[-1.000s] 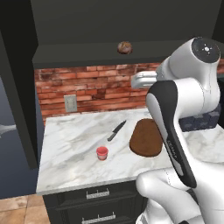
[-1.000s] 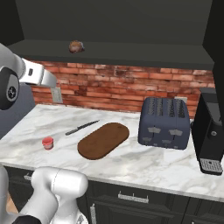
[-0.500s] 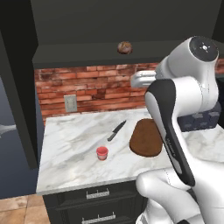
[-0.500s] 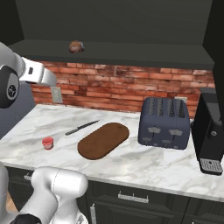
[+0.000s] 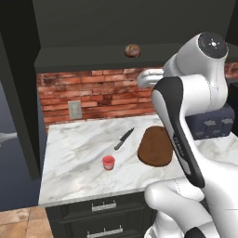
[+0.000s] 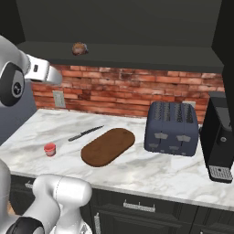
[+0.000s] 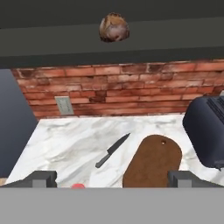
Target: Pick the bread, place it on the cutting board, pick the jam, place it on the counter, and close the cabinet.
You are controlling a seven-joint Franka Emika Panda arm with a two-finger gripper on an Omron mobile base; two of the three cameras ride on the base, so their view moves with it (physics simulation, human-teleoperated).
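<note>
- Two dark fingertips of the gripper stood far apart at the bottom corners of the hand view, spread wide with nothing between them.
- Bread sat on the lower shelf of the open cabinet, above the brick wall; in the hand view the bread was well above and ahead of the gripper, clear of it.
- In the right base view the bread lay on the same shelf, left of centre, with the arm's hand end below and to its left, apart from it.
- Jam stood on the counter, near the front edge, left of the board and just below the knife.
- In the hand view a red sliver at the bottom edge was probably the jam, though too little showed to be sure.
- Board lay flat and bare on the counter, just right of the knife, under the gripper's line of sight.
- Toaster stood right of the board, and a black machine stood further right at the counter's end.
- An outlet was set in the brick above the counter's left part.
</note>
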